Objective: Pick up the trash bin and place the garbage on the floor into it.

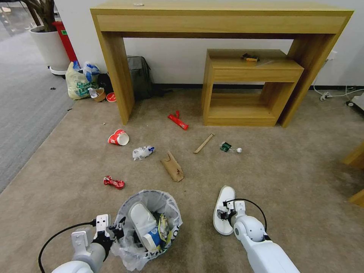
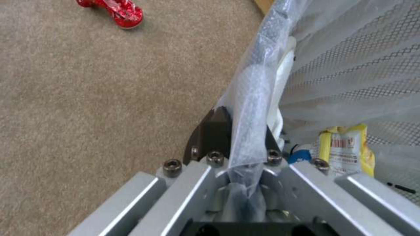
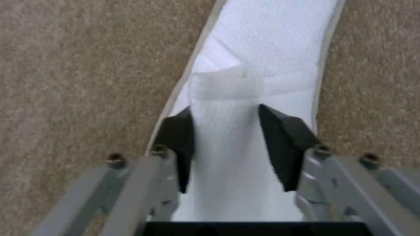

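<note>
The trash bin (image 1: 172, 212), black mesh with a translucent bag, hangs low in front of me. My left gripper (image 1: 115, 230) is shut on its bagged rim (image 2: 258, 68). Inside lie a white slipper (image 1: 141, 218), a blue cup (image 1: 153, 238) and a yellow wrapper (image 2: 346, 147). My right gripper (image 1: 224, 213) is down on a second white slipper (image 1: 223, 197) on the beige floor (image 1: 295, 163), its pads (image 3: 280, 141) closing on the strap (image 3: 225, 95). Garbage on the floor: red cup (image 1: 118, 137), crumpled wrapper (image 1: 142, 152), cardboard (image 1: 173, 167), crushed red can (image 1: 113, 182), red wrapper (image 1: 178, 120), wooden stick (image 1: 204, 143), small bottle (image 1: 229, 148).
A wooden desk (image 1: 113, 76) spans the back wall with a low wooden shelf unit (image 1: 242, 83) under it. A grey backpack (image 1: 139, 76), a shopping bag (image 1: 79, 81), a white plant pot (image 1: 49, 47) and a red bin (image 1: 65, 38) stand at the back left. Cables (image 1: 337, 93) trail at the right.
</note>
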Motion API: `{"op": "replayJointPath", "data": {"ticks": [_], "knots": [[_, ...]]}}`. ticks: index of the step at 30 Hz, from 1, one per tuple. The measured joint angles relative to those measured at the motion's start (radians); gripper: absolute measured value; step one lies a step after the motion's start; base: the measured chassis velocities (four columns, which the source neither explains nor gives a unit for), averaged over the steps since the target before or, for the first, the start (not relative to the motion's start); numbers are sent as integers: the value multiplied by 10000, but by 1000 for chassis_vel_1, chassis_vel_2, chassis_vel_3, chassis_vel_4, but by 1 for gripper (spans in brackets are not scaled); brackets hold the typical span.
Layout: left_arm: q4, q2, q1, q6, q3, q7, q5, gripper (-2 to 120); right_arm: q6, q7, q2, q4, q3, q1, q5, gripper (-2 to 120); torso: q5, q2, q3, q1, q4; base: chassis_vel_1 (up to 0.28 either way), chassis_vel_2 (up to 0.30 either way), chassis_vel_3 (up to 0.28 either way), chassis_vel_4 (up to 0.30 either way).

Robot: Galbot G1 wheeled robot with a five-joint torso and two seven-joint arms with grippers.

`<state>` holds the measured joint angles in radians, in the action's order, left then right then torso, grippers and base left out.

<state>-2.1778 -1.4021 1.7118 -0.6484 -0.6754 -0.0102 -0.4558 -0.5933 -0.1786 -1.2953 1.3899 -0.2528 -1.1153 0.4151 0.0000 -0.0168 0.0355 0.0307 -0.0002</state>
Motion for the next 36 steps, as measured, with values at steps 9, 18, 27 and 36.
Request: {"op": "replayJointPath", "data": {"ticks": [9,18,27,36], "knots": [[14,0,7,0,3,14,0,0,150,-102,28,-40,-40,-28,3,3,0,0,0,-1,0,0,0,0,0],[-73,0,32,-6,4,17,0,0,432,-216,113,516,-439,-383,-186,0,1,0,0,0,-1,0,0,0,0],[-158,3,28,-20,79,29,7,0,971,647,322,1905,-1538,-909,-1417,0,1,0,0,0,-1,0,0,0,0],[-147,20,-50,-72,79,60,44,0,2415,2097,860,3868,-1797,-1017,-1905,0,0,0,0,-1,-1,0,0,0,0]]}}
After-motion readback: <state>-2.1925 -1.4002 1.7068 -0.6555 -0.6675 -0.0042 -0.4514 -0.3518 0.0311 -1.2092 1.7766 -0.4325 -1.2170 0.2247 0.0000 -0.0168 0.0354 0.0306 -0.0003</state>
